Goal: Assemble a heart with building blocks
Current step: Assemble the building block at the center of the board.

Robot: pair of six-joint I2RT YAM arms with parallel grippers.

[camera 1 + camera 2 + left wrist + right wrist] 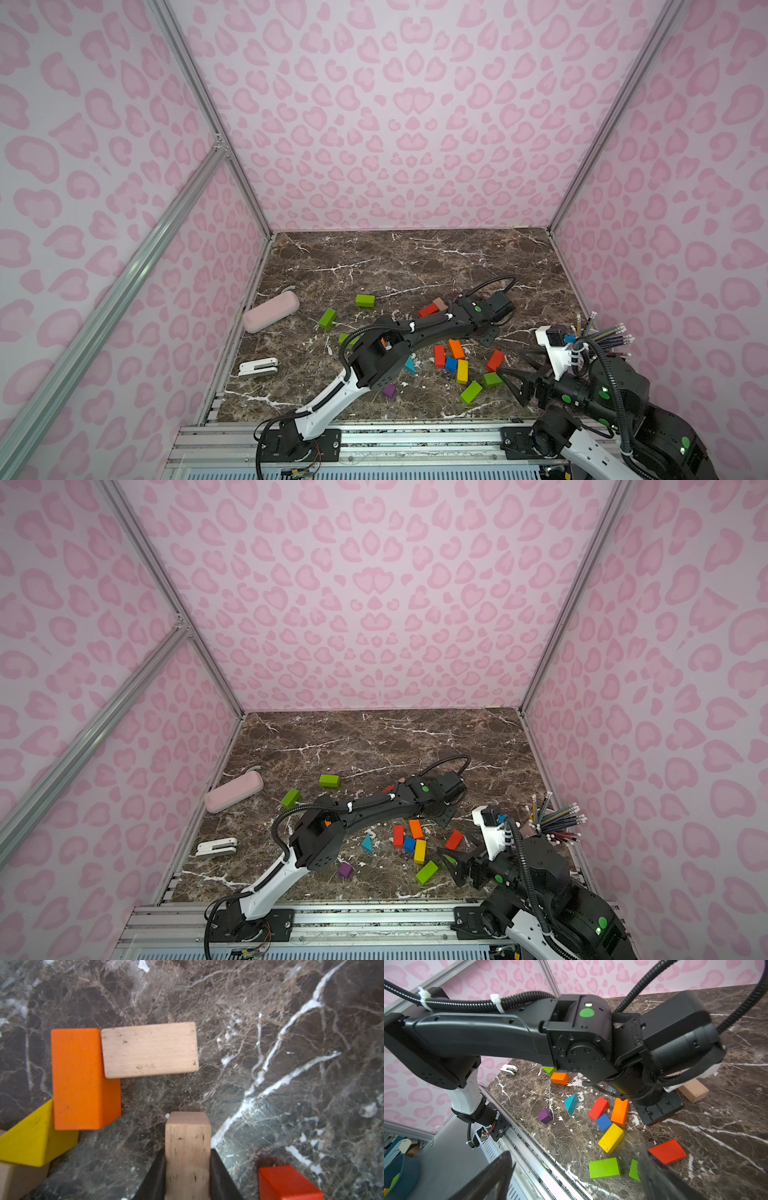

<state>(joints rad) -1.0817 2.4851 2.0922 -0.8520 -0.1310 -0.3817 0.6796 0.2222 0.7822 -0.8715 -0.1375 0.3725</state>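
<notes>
We see left tool (pixel 188 1153) pinching wood block (pixel 188 1126); pale brick (pixel 149 1050) just fwd, long axis crosswise; right tool (pixel 512 386) spread.

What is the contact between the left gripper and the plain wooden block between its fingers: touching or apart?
Touching. The left wrist view shows the left gripper shut on the plain wooden block: both black fingers lie flush against its sides.

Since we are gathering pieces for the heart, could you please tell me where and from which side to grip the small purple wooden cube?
Grip the small purple wooden cube across two opposite flat side faces, coming straight down from above. It sits alone on the brown marble table, with no other block touching it, so there should be room down either pair of sides.
</notes>
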